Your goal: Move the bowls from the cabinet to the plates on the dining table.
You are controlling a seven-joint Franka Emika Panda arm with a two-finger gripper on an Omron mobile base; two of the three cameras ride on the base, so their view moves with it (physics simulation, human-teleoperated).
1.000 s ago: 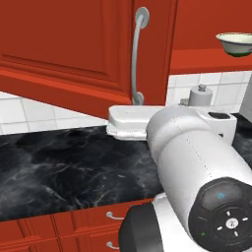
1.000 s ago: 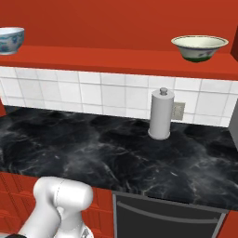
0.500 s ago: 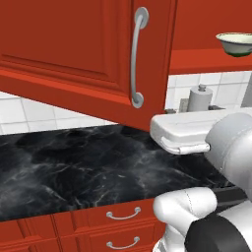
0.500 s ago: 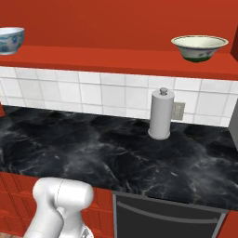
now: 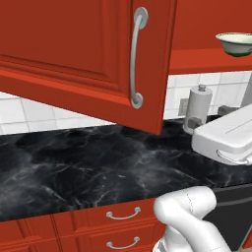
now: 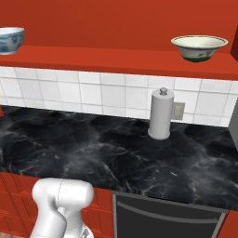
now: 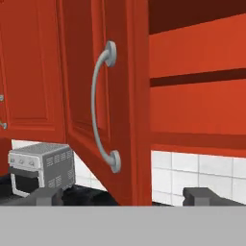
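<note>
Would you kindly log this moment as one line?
gripper: open, holding nothing | cabinet door: open | bowls: both on cabinet shelf

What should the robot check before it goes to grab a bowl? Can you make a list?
1. Cabinet door swung open: ok, seen in the left base view and hand view.
2. Gripper open and empty: ok, fingertips stand far apart with nothing between.
3. Greenish bowl upright on the shelf: ok.
4. Bluish bowl upright at the shelf's other end: ok.
5. Gripper aimed at a bowl: not ok, the hand view faces the door's silver handle.
6. Plates ready on the dining table: cannot tell.
</note>
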